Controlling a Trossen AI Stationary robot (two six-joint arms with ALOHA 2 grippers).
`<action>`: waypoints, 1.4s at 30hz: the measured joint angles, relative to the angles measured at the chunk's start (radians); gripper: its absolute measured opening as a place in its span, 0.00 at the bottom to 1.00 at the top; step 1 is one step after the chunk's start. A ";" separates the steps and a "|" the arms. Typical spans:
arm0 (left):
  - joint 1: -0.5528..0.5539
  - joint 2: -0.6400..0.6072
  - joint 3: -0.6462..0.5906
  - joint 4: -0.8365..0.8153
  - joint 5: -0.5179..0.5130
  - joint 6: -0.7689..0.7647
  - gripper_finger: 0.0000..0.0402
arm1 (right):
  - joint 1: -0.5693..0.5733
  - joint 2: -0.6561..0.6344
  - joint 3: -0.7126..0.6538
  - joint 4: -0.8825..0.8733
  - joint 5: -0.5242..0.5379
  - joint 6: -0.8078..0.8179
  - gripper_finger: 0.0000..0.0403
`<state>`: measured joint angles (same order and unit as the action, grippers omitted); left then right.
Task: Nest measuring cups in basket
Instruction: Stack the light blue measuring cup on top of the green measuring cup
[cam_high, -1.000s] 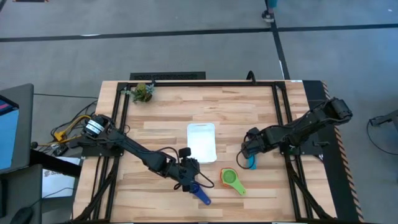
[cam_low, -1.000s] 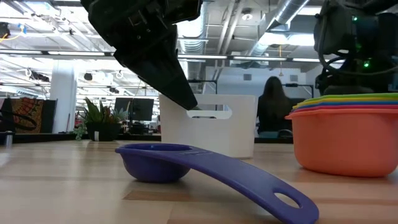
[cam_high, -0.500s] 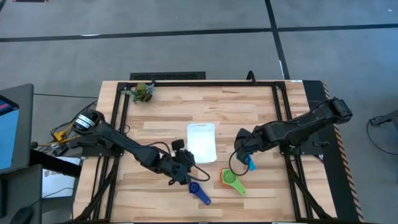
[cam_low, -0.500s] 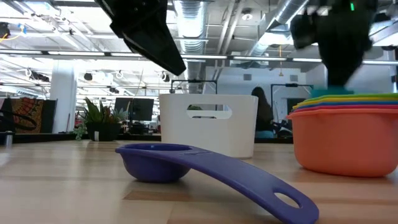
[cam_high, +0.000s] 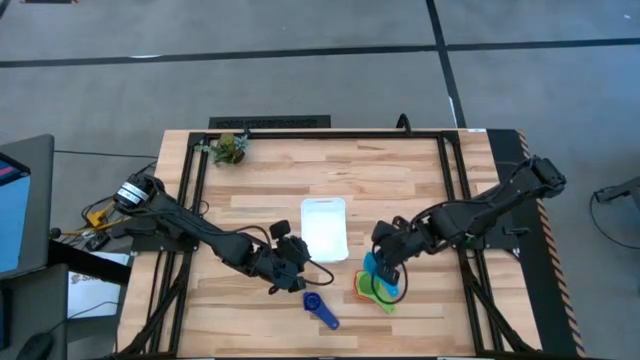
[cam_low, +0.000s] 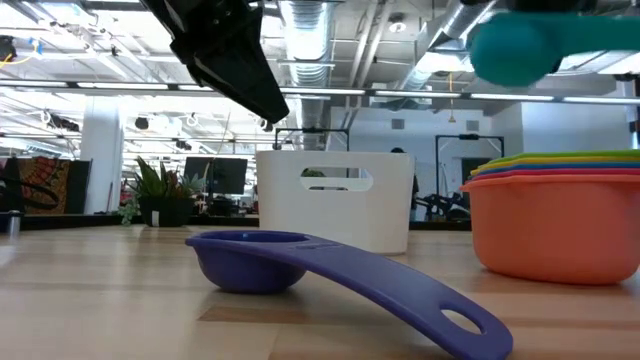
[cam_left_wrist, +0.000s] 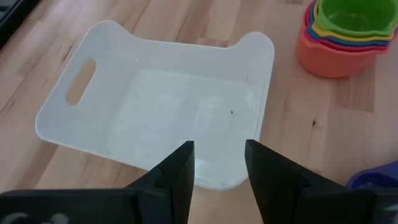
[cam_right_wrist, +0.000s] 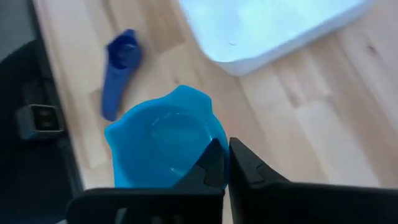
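On the wooden table, reading from the left: the left gripper (cam_high: 283, 262) has pulled back from the dark blue measuring cup (cam_high: 319, 308) and now hovers with its fingers spread and empty, just short of the white basket (cam_high: 324, 205). That cup lies alone on the boards, bowl toward the basket, its long handle running away from the basket toward the table's near right. The basket holds nothing, its long axis running front to back. Right of it, the right gripper (cam_high: 384, 263), half a second ago still short of the pile, has carried the teal measuring cup (cam_right_wrist: 163, 145) over the nested stack (cam_high: 375, 289), fingers pinched on the cup's rim, bowl upward. The stack's handle points away to the right. Judging by this, nesting is nearly complete, but no cup has reached the basket.
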<state>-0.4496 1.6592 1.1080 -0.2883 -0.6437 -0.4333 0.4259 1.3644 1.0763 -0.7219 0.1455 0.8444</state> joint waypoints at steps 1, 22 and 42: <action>0.000 0.000 0.000 0.000 0.000 -0.001 0.33 | 0.008 0.011 0.000 0.017 -0.001 0.001 0.04; 0.000 0.000 0.000 0.007 0.000 -0.009 0.33 | 0.040 0.214 0.058 0.040 -0.095 -0.015 0.06; -0.001 0.000 0.000 -0.012 0.001 -0.023 0.33 | 0.053 0.245 0.058 -0.002 -0.087 -0.023 0.19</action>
<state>-0.4503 1.6596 1.1080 -0.3007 -0.6426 -0.4559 0.4789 1.6095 1.1347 -0.7236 0.0586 0.8214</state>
